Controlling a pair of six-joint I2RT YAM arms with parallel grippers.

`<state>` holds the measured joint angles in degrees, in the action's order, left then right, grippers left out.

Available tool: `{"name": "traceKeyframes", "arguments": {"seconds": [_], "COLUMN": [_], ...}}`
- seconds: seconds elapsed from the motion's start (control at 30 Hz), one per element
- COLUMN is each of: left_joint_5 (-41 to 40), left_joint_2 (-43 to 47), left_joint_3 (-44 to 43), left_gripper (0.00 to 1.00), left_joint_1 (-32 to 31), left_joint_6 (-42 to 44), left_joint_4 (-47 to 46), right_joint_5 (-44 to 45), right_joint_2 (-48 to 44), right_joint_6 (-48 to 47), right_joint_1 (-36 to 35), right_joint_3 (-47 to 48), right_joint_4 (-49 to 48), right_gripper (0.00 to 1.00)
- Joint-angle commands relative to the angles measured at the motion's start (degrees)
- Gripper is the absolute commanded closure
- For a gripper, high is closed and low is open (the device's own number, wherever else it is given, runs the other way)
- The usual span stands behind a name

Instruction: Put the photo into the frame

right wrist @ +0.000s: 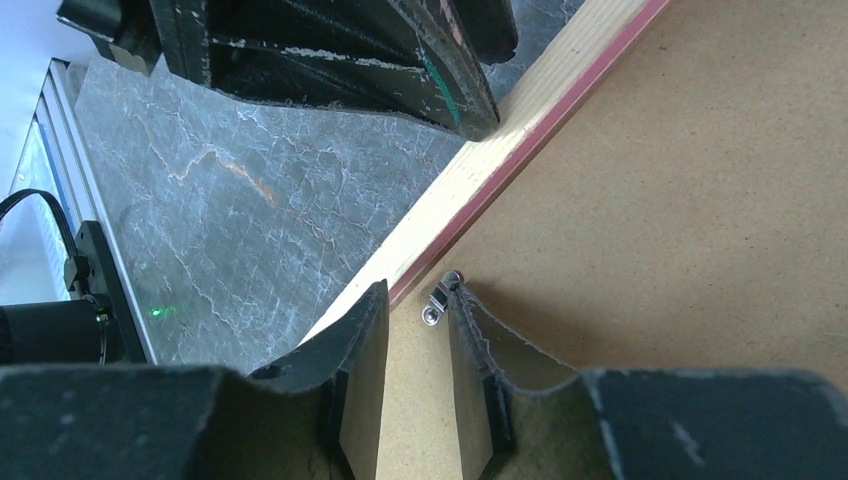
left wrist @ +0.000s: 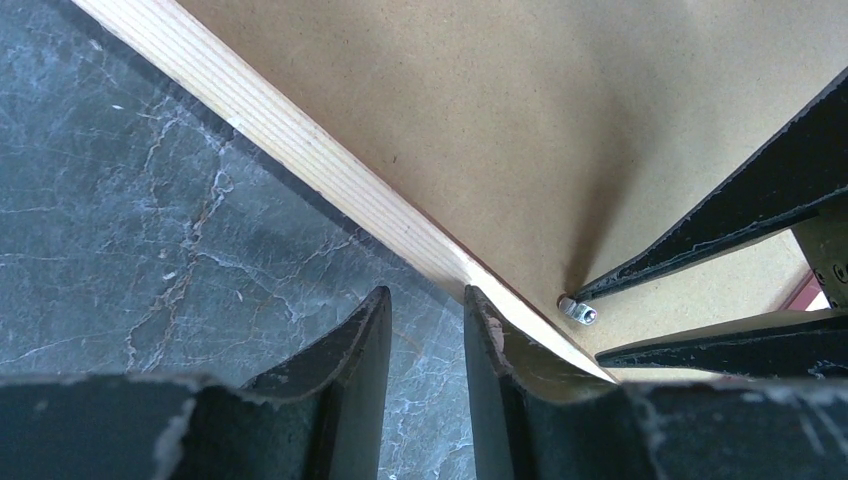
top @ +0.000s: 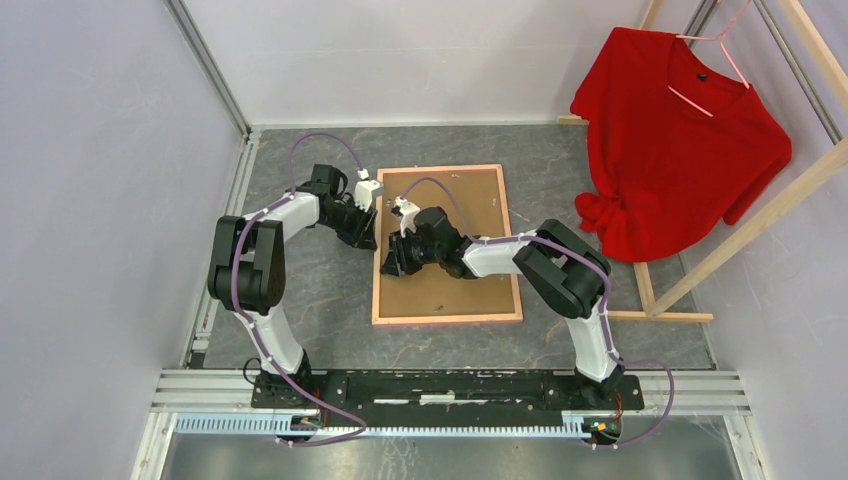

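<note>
The frame (top: 447, 318) lies face down on the dark table, its brown backing board (top: 465, 280) up and its light wood rim (left wrist: 300, 150) around it. The photo is out of view. My left gripper (left wrist: 427, 292) is open at the frame's left edge, one fingertip over the rim and the other over bare table, with nothing between them. My right gripper (right wrist: 417, 285) is open just inside that same edge. A small metal clip (right wrist: 436, 303) on the backing touches its right fingertip. In the top view the two grippers (top: 372, 235) (top: 390, 262) nearly meet.
A red shirt (top: 680, 140) hangs on a pink hanger from a wooden rack (top: 760, 220) at the back right. An aluminium rail (top: 450, 400) carries the arm bases at the near edge. Pale walls close in on the left, back and right.
</note>
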<state>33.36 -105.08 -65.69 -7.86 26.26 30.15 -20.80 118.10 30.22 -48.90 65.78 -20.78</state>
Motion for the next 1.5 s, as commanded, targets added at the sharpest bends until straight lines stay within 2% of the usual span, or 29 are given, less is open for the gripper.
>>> {"name": "traceKeyframes", "arguments": {"seconds": [0.0, 0.5, 1.1, 1.47], "left_joint_5": [-2.57, -3.13, -3.00, -2.47], "left_joint_2": [-1.47, -1.08, -1.51, -1.49], "left_joint_3": [-0.93, -0.78, -1.19, -1.06], "left_gripper": [0.61, 0.62, 0.63, 0.64], "left_joint_1": [-0.15, -0.14, -0.14, -0.15], "left_joint_6": [0.44, 0.72, 0.90, 0.98], "left_joint_4": [-0.93, -0.95, -0.92, -0.94], "right_joint_5": [-3.85, 0.47, -3.34, -1.78], "right_joint_2": [1.18, -3.15, 0.89, 2.38], "right_joint_6": [1.90, 1.70, 5.02, 7.03], "right_joint_1": [-0.73, -0.60, -1.08, -1.10], "right_joint_3": [1.11, -3.95, -1.05, 0.18], "right_joint_4": [-2.27, 0.35, -1.94, -2.17], "right_gripper": [0.67, 0.60, 0.64, 0.65]}}
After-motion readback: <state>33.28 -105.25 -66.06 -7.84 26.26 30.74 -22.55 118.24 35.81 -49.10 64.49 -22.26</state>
